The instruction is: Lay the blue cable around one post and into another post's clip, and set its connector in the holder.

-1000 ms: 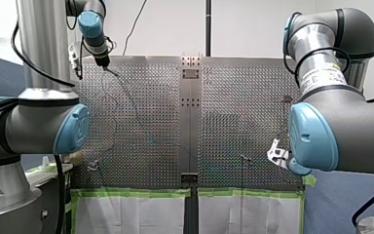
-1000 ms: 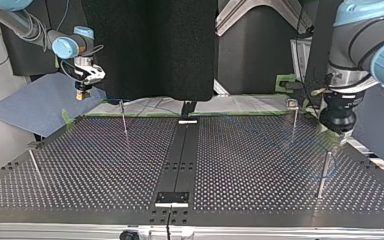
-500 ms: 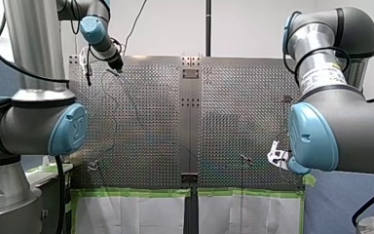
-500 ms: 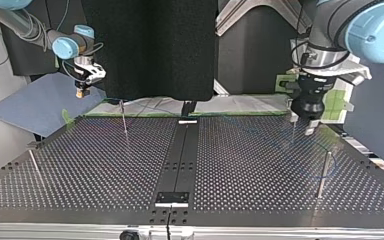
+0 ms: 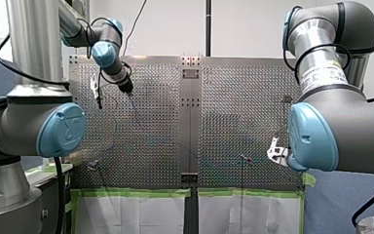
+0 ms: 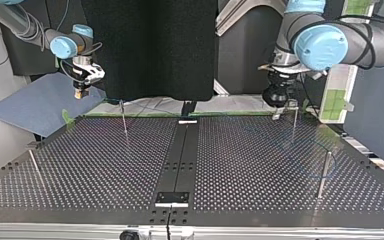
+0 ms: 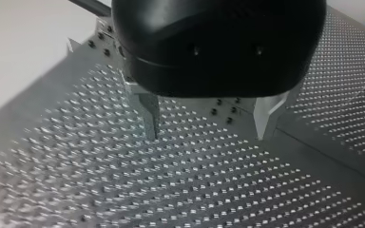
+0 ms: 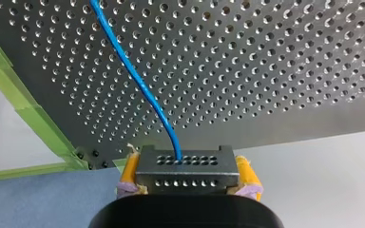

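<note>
1. My right gripper (image 8: 185,176) is clamping the connector (image 8: 185,164) between its yellow pads (image 8: 130,170), one pad pressing on each end of the grey block.
2. The blue cable (image 8: 138,78) is leaving the connector's hole-studded face and running ahead of the gripper over the perforated table (image 8: 266,71). Green tape (image 8: 26,111) is lining the table edge beside the gripper.
3. In the top view the right gripper (image 6: 81,93) is hanging well to the left of the centre strip (image 6: 180,160). It is beyond the table's far corner and above a blue-grey mat (image 6: 30,107).
4. My left gripper (image 7: 208,126) is holding its metal fingers (image 7: 149,114) spread wide, with nothing between them and only bare table beneath.
5. In the top view the left gripper (image 6: 279,107) is hovering to the right of the centre strip, near the table's far edge. It is just beside a thin post (image 6: 294,127).
6. A second post (image 6: 323,175) is standing further right of the centre strip and nearer the camera.
7. On that same side of the strip, I am making out the cable only as a faint blue trace, too thin to follow.
</note>
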Robot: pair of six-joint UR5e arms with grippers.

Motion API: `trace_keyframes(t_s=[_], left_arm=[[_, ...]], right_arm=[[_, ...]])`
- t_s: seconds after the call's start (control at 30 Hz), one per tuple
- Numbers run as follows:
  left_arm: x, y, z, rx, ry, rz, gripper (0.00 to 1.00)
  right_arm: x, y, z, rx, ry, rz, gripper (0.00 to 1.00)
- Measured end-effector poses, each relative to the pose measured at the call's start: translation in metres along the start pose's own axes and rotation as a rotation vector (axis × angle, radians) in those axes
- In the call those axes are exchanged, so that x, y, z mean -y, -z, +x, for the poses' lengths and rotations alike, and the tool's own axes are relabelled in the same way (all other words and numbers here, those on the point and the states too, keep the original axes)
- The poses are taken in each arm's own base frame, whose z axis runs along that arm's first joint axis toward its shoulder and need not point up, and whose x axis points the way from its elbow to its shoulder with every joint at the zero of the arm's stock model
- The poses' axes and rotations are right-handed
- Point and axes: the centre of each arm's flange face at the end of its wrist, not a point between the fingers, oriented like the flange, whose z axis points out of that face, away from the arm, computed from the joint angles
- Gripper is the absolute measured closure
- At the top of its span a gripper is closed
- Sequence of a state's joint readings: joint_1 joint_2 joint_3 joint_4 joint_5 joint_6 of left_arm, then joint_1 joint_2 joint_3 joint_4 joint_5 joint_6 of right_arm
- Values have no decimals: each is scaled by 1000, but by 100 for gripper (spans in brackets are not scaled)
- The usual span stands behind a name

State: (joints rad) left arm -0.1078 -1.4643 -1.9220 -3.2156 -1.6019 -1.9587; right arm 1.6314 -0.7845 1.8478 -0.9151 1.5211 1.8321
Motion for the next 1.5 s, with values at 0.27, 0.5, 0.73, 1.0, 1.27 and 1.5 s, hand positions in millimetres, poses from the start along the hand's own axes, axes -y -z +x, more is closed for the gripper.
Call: trace_keyframes(t_s=[0.27, 0.5, 0.73, 1.0, 1.27, 1.5], left_arm=[[11, -11, 57, -93, 45, 62, 0], [20, -18, 98, -148, 76, 96, 0], [45, -36, 107, -101, 23, 122, 0], [78, -54, 114, -51, -37, 181, 0], [109, -66, 135, -29, -91, 251, 0], [129, -70, 158, -23, -150, 300, 0]], right_arm=[[1, 0, 0, 2, 2, 10, 98], [3, 1, -2, 13, 33, 17, 98], [5, 3, -4, 25, 60, 19, 98], [10, 5, -6, 34, 65, 26, 98], [14, 5, -7, 35, 69, 31, 98], [15, 7, -8, 47, 89, 33, 98]])
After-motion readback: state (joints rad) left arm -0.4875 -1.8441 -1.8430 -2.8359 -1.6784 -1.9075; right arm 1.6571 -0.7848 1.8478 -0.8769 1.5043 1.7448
